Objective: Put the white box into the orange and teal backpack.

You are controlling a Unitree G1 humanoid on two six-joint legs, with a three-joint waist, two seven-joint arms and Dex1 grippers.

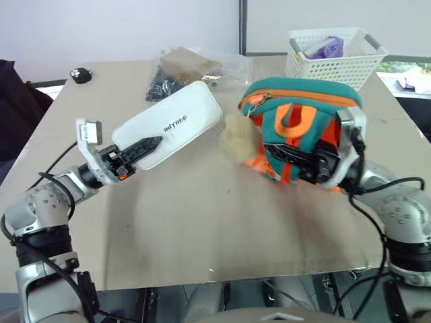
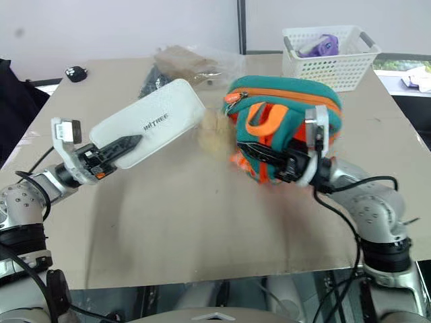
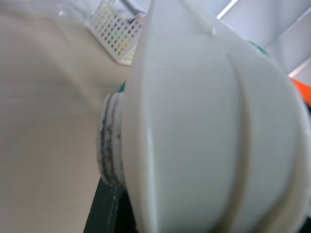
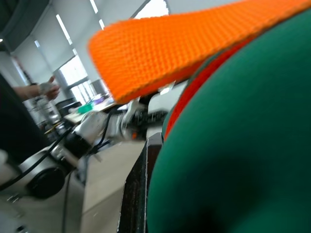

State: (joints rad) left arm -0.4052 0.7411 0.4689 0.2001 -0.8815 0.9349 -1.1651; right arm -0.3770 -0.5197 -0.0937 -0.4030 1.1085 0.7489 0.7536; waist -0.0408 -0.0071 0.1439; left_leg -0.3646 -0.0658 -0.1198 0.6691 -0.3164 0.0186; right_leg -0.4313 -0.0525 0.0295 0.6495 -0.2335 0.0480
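Note:
The white box (image 1: 172,124), flat with dark lettering, hangs tilted above the table, its far end pointing at the backpack. My left gripper (image 1: 139,149) is shut on its near end, one black finger lying across the top; up close the white box (image 3: 209,136) covers most of the left wrist view. The orange and teal backpack (image 1: 303,101) stands at the right with a tan plush piece (image 1: 236,138) on its left side. My right gripper (image 1: 293,155) is shut on the fabric of its front by the orange strap (image 4: 184,48), with teal cloth (image 4: 243,145) against one finger (image 4: 138,194).
A white lattice basket (image 1: 333,64) with purple items stands behind the backpack. A clear plastic bag (image 1: 182,70) of dark and tan items lies at the back middle, and a small black object (image 1: 81,75) at the back left. The cardboard-covered table (image 1: 202,222) ends close in front.

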